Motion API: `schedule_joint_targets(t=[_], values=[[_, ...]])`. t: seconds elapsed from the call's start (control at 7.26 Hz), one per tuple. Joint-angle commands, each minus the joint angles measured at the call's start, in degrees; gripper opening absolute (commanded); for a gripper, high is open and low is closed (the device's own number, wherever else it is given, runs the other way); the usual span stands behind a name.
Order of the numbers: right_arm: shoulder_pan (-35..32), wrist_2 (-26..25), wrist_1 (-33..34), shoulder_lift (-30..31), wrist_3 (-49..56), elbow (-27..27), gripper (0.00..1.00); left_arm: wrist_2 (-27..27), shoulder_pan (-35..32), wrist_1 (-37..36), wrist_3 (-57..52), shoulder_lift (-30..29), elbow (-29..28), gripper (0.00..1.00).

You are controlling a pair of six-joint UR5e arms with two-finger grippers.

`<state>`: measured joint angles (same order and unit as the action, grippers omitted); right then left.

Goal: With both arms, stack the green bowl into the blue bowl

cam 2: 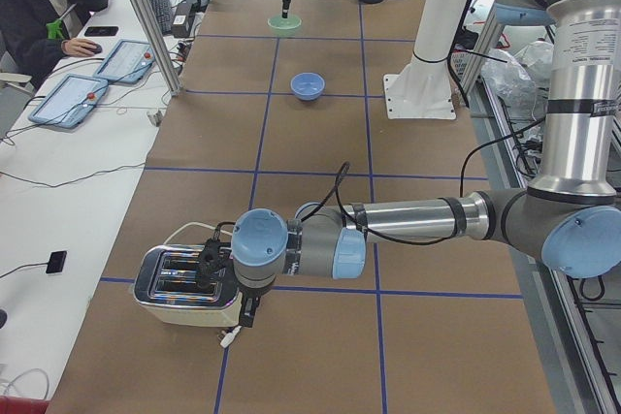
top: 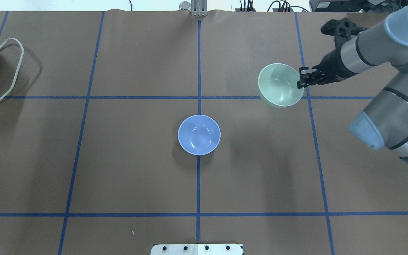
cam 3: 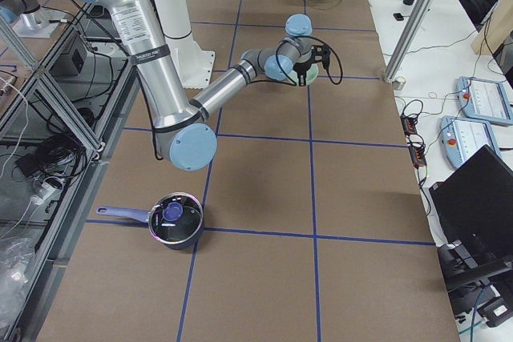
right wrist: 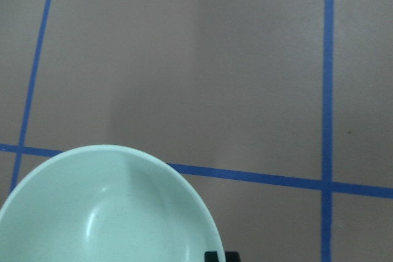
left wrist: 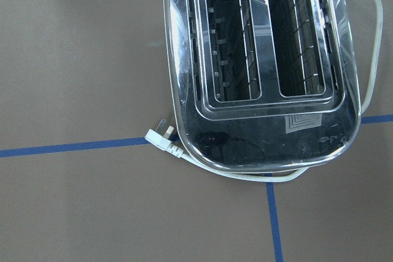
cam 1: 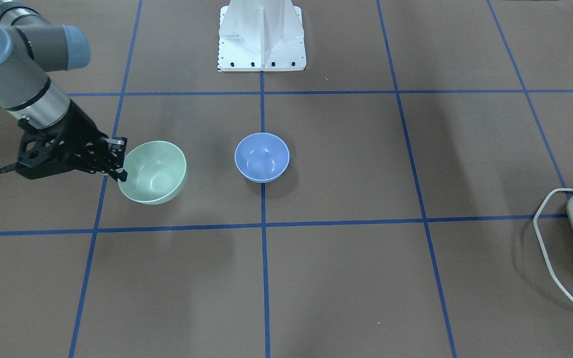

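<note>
A brown table (top: 126, 170) marked with blue tape lines is seen. The green bowl (top: 279, 85) is held tilted by its rim, which is pinched between the fingers of the right gripper (top: 302, 78). It is kept well apart from the blue bowl (top: 199, 134), which is set upright at the table's middle. The left gripper (cam 2: 215, 273) is positioned over a toaster (left wrist: 264, 59); how far it is opened cannot be told.

Grey arms (cam 2: 408, 220), light-blue joint caps (top: 406, 19), black right claw (cam 1: 121, 159).

Glossy plastic green bowl (cam 1: 153, 172), blue bowl (cam 1: 261, 157) (likewise), matt table (cam 1: 346, 278)
</note>
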<state>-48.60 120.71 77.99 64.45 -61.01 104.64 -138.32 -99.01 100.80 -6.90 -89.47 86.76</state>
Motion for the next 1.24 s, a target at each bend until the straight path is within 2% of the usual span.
schedule_joint_targets(t=[0.0,0.14,0.28,0.41,0.55,0.69,1.1], values=[[9.1,-8.5,5.0,-7.6,-10.3,0.0,0.0,0.1,0.0,1.2,0.1,0.4,0.2,0.99],[12.2,-11.5,5.4,-10.9,-14.0,-1.4,0.0,0.1,0.1,1.2,0.1,0.4,0.2,0.99],[13.9,-12.1,7.5,-14.7,-15.5,-5.2,0.0,0.1,0.1,1.2,0.0,0.4,0.2,0.99],[16.6,-15.6,7.9,-15.2,-15.7,-7.0,0.0,0.1,0.1,1.2,0.0,0.4,0.2,0.99],[18.0,-16.9,8.0,-15.1,-15.6,-7.7,0.0,0.1,0.2,1.2,0.1,0.4,0.2,0.99],[18.5,-17.0,7.7,-15.0,-15.3,-9.6,0.0,0.1,0.2,1.2,0.0,0.4,0.2,0.99],[18.6,-16.8,7.9,-12.9,-15.1,-8.8,0.0,0.1,0.2,1.2,0.1,0.4,0.2,0.99]])
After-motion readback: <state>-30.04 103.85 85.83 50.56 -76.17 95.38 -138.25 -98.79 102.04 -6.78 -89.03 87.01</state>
